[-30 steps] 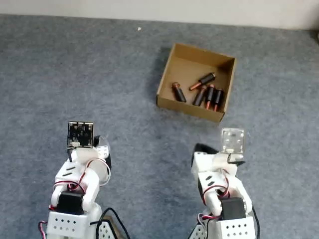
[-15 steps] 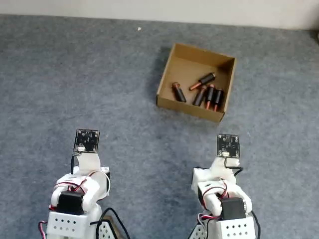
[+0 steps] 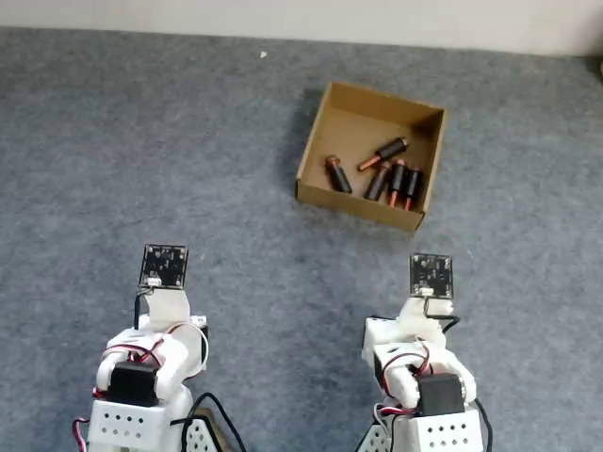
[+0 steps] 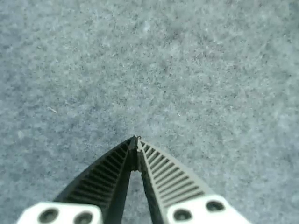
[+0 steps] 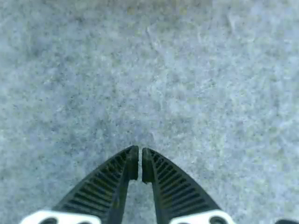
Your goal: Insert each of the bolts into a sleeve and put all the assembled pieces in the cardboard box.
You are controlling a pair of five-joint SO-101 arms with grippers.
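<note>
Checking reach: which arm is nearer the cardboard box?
Right. The right arm sits just below the cardboard box in the high view; the left arm is farther off, down to its left.

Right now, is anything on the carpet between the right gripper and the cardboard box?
Nothing visible does. Bare grey carpet lies between the shut right gripper and the cardboard box. The assembled pieces lie inside the box.

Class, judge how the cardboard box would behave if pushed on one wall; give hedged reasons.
The box would probably slide, not tip: it looks low and wide. Its thin, open-topped walls may flex. The five round pieces lying loose inside would likely roll or shift.
</note>
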